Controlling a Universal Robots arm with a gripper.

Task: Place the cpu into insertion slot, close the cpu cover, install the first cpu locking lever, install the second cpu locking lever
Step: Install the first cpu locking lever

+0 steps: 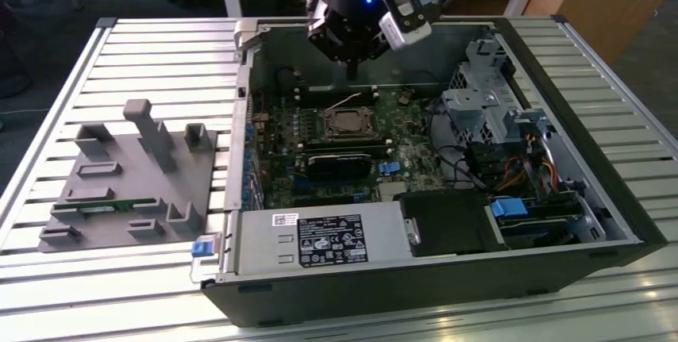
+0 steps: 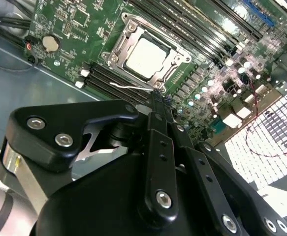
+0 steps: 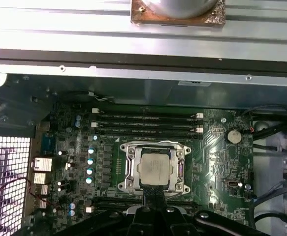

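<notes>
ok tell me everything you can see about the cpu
The cpu is a small flat square chip with a dull pale grey metallic top. It lies level in the socket on the green motherboard, and the cover frames it on all sides, so its top shows through the cover's window. In both wrist views the black tool hovers above the board near the socket's edge, beside the chip and not on it. Memory slots run alongside the socket. Nothing rests on its top.
</notes>
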